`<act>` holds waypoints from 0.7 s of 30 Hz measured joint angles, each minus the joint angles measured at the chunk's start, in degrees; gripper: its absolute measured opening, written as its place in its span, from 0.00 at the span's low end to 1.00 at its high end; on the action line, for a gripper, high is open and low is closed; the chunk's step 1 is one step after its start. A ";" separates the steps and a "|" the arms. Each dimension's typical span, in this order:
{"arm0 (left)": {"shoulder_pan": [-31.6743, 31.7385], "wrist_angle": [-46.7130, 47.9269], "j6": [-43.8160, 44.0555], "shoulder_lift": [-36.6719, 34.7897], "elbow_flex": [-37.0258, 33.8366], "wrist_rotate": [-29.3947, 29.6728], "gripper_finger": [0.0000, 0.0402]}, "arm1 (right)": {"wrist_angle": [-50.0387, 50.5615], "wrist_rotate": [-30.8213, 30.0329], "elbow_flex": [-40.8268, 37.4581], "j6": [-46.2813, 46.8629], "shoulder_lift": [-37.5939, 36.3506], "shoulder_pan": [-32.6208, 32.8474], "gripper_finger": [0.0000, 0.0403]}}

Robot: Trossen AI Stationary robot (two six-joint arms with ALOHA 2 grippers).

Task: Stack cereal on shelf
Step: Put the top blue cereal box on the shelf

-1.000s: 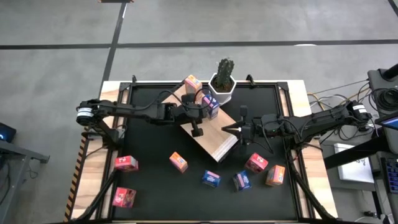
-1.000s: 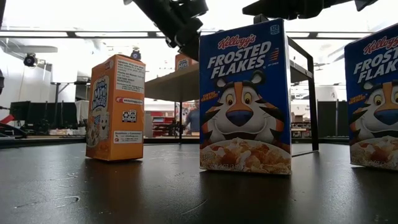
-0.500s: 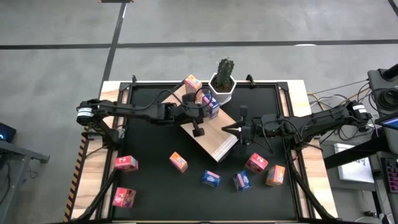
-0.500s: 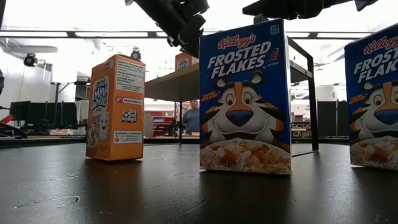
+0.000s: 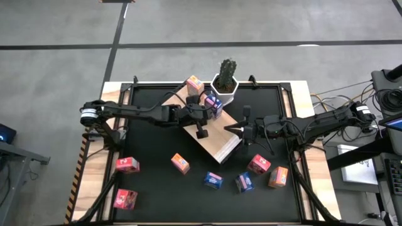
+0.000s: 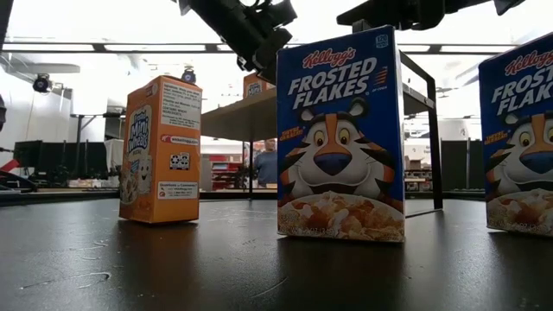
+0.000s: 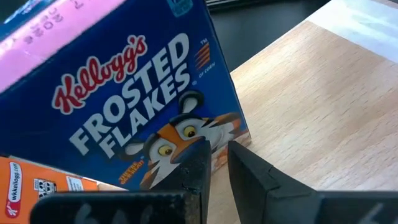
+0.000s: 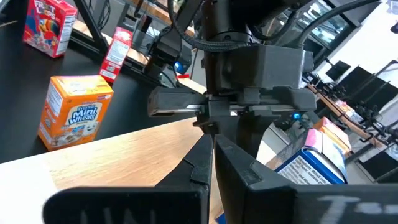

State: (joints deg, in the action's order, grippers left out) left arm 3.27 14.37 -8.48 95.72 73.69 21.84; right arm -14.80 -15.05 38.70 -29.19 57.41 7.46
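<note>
Left gripper (image 7: 214, 168), fingers nearly closed and empty, hovers over shelf (image 5: 217, 143) just beside blue cereal box (image 7: 134, 99) standing there. Right gripper (image 5: 230, 130) closed at shelf edge. Boxes look light, stiff, tippy; pinch opposite flat faces.

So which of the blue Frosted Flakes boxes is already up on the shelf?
The Frosted Flakes box by the left tool, beside the cactus pot; it sits on the wooden shelf. The other two stand on the black table.

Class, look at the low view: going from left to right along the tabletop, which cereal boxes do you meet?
Orange Mini-Wheats box → full blue Frosted Flakes box → second blue Frosted Flakes box, cut off at the picture's right edge.
</note>
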 joint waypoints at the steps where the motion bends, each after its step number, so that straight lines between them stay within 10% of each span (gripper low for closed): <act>1: 0.01 0.05 -0.02 0.00 0.00 0.11 0.09 | -0.01 0.00 0.00 0.00 0.00 0.00 0.02; 21: -0.08 -0.68 -0.30 -0.09 0.20 0.12 0.09 | -0.03 0.00 0.00 -0.38 0.00 0.00 0.02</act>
State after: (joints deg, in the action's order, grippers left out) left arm 3.19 13.69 -8.78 95.64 73.89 21.96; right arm -14.82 -15.05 38.70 -29.57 57.41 7.46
